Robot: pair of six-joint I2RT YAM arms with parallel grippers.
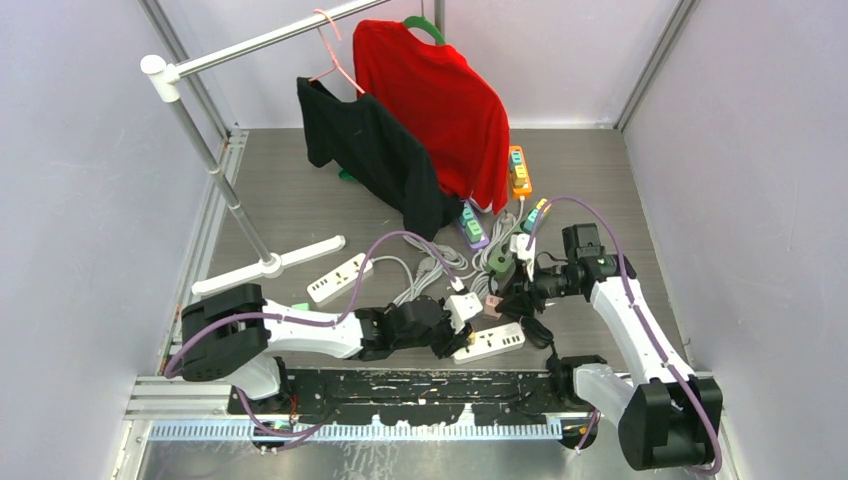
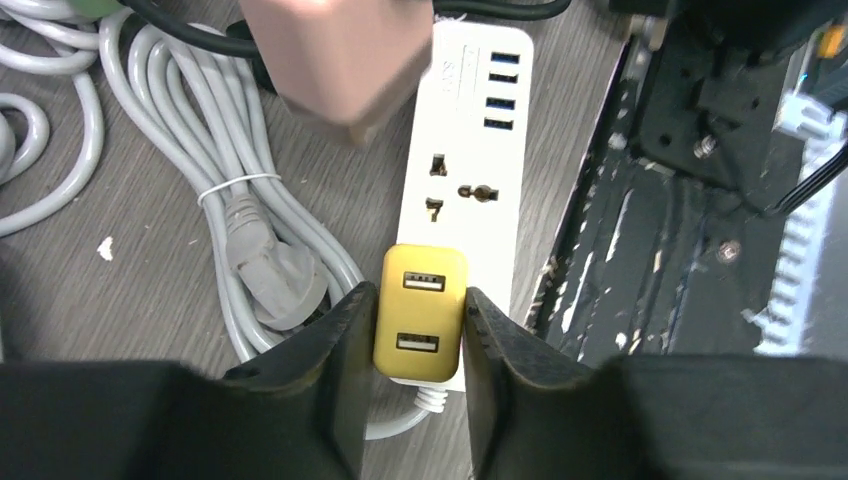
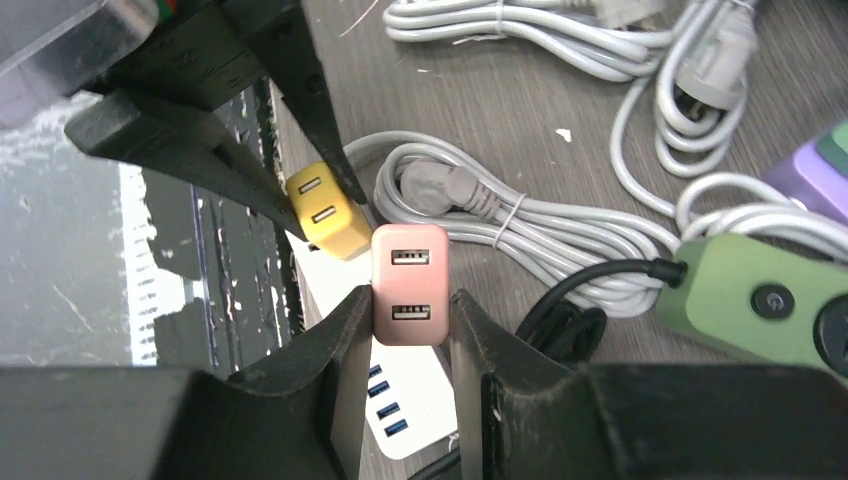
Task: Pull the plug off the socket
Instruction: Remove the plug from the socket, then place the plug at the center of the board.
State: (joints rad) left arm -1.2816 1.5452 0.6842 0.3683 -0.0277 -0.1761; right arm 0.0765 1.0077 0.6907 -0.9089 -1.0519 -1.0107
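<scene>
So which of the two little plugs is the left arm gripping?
The yellow plug, clamped in the left gripper; the pink plug sits in the right gripper.

Yellow plug (image 2: 420, 305) smooth plastic, power strip (image 2: 466, 150) glossy plastic, table (image 2: 60, 290) matt wood-grain

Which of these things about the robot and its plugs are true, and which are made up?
1. The left gripper squeezes a yellow USB charger. True.
2. The right gripper holds a green charger. False: it holds a pink USB charger.
3. The white power strip has blue USB ports. True.
4. The red shirt lies flat on the table. False: it hangs on a green hanger.
5. The yellow USB charger lies far from the white power strip. False: it sits at the strip's end.
</scene>
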